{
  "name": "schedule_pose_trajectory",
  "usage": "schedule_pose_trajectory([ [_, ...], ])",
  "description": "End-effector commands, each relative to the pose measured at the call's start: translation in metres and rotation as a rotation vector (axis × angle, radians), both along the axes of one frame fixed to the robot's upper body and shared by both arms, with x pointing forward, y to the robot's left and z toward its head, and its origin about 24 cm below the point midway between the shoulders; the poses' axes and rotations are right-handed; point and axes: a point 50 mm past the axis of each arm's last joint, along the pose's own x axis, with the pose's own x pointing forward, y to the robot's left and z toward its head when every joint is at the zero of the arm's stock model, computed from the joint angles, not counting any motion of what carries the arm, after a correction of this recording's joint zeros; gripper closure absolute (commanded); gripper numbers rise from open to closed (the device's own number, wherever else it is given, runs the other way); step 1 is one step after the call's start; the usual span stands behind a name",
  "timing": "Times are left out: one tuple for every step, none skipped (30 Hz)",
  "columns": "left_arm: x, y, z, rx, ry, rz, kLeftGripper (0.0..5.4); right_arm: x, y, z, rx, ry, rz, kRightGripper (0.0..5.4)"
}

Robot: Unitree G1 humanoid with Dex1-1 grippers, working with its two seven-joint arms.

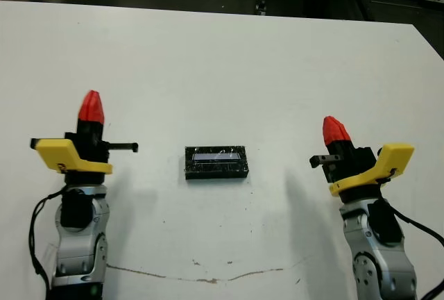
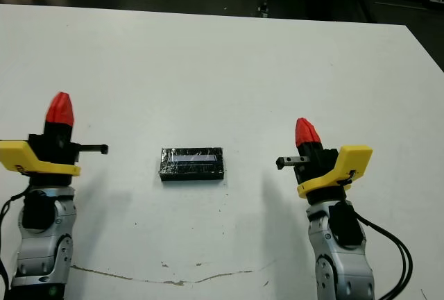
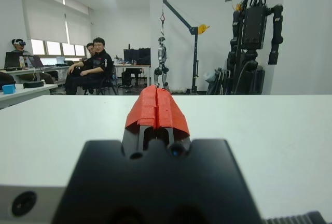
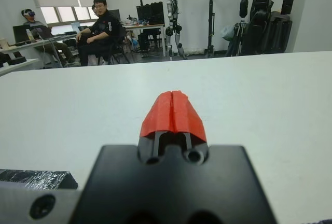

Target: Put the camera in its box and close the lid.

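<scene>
The closed box, black with a crinkled glossy surface and a pale strip, lies flat in the middle of the table, between my two arms. A corner of the box (image 4: pixel 36 179) shows in the right wrist view. The camera is hidden; it doesn't show around or beside the box. My left gripper (image 1: pixel 91 107) stands off to the box's left with its red tips pressed together, holding nothing. On the box's right, my right gripper (image 1: pixel 335 130) is likewise shut and empty. Both point toward the far side of the table.
The white table (image 1: pixel 229 57) stretches far beyond the box to a dark floor. A thin dark scuff line (image 1: pixel 208 278) runs along the near part. Beyond the table, seated people (image 3: pixel 91 66) and standing robot rigs (image 3: pixel 254 32) show.
</scene>
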Motion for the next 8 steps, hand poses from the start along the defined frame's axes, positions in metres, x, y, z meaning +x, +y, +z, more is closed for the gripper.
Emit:
schedule_pose_trajectory([
  [-0.001,-0.002,-0.0056,0.012,0.027,-0.009,5.39,0.0009,-0.0024,-0.0022,0.0,0.009,-0.018,5.4],
  [-0.0011,-0.0028,-0.0058,0.014,0.031,-0.011,5.39,0.0012,-0.0022,-0.0023,0.001,0.009,-0.018,5.4],
  [-0.0012,-0.0036,-0.0061,0.015,0.036,-0.015,5.39,0.0013,-0.002,-0.0022,0.002,0.01,-0.018,5.4],
  [-0.0014,-0.0046,-0.0062,0.012,0.044,-0.022,5.39,0.0015,-0.0016,-0.0021,0.003,0.009,-0.016,5.4],
  [-0.0018,-0.0056,-0.0063,0.006,0.053,-0.027,5.39,0.0014,-0.0011,-0.002,0.002,0.009,-0.017,5.4],
  [-0.0022,-0.0065,-0.0062,0.004,0.06,-0.03,5.39,0.0014,-0.0008,-0.0019,0.0,0.009,-0.018,5.4],
  [-0.0026,-0.0074,-0.0059,0.003,0.066,-0.032,5.39,0.0014,-0.0004,-0.0019,-0.004,0.008,-0.018,5.4],
  [-0.0029,-0.008,-0.0057,0.003,0.071,-0.032,5.39,0.0013,-0.0002,-0.0019,-0.006,0.007,-0.018,5.4],
])
